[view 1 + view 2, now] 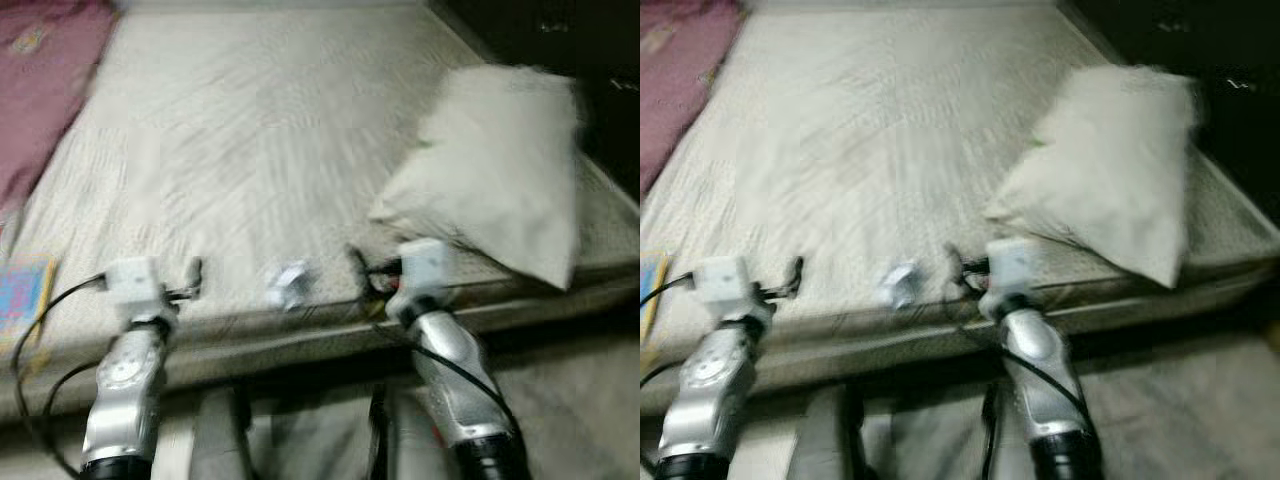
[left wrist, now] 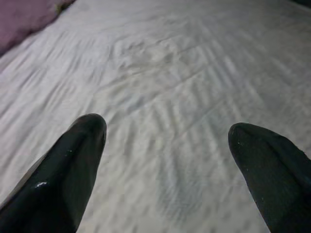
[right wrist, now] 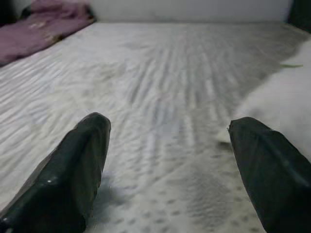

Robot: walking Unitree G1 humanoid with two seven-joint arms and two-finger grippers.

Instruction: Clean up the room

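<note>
A wide bed with a cream patterned mattress (image 1: 260, 130) lies in front of me. A small crumpled white scrap (image 1: 290, 285) rests near its front edge, between my two arms. My left gripper (image 1: 193, 272) hovers over the front edge left of the scrap; the left wrist view shows its fingers (image 2: 77, 160) spread open over bare sheet. To the right of the scrap, my right gripper (image 1: 357, 262) is also open, fingers (image 3: 80, 155) apart, holding nothing. A white pillow (image 1: 500, 180) lies on the bed's right side, close to the right gripper.
A purple blanket (image 1: 45, 80) covers the bed's far left corner. A colourful flat book (image 1: 22, 295) lies at the left front edge. Dark furniture (image 1: 560, 40) stands beyond the bed's right side. Grey floor (image 1: 580, 400) shows below the mattress edge. The picture is blurred.
</note>
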